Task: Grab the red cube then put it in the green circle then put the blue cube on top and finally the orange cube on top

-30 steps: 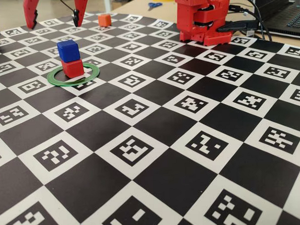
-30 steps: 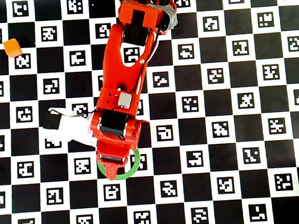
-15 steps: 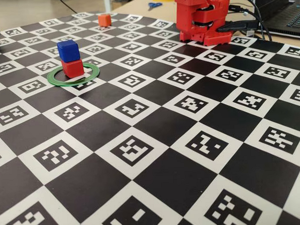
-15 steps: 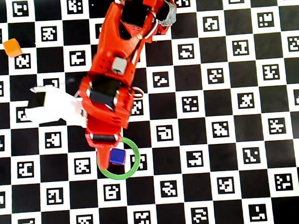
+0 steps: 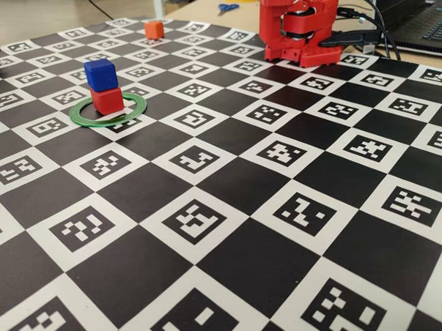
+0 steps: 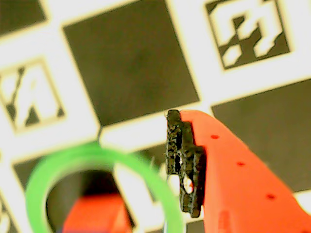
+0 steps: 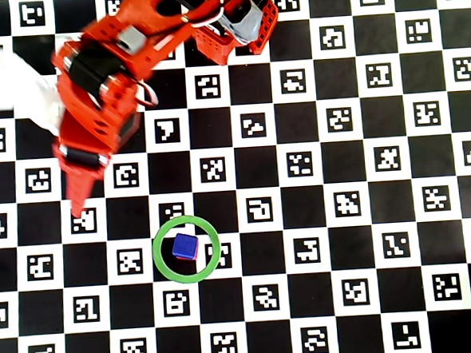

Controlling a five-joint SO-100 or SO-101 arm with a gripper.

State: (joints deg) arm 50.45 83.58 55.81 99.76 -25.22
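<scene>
- Small deep-blue plastic cube (image 5: 100, 73) sits atop glossy red plastic cube (image 5: 106, 99), inside thin flat green ring (image 5: 79, 116).
- Bright-orange plastic cube (image 5: 153, 29) lies well apart on the checkered worktop (image 5: 231, 231).
- Red gripper (image 7: 79, 208) hovers empty; whether released or clenched, cannot tell.

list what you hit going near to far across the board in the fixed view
green circle holding the red cube with the blue cube stacked on it → orange cube → scissors on the table beyond the board
</scene>
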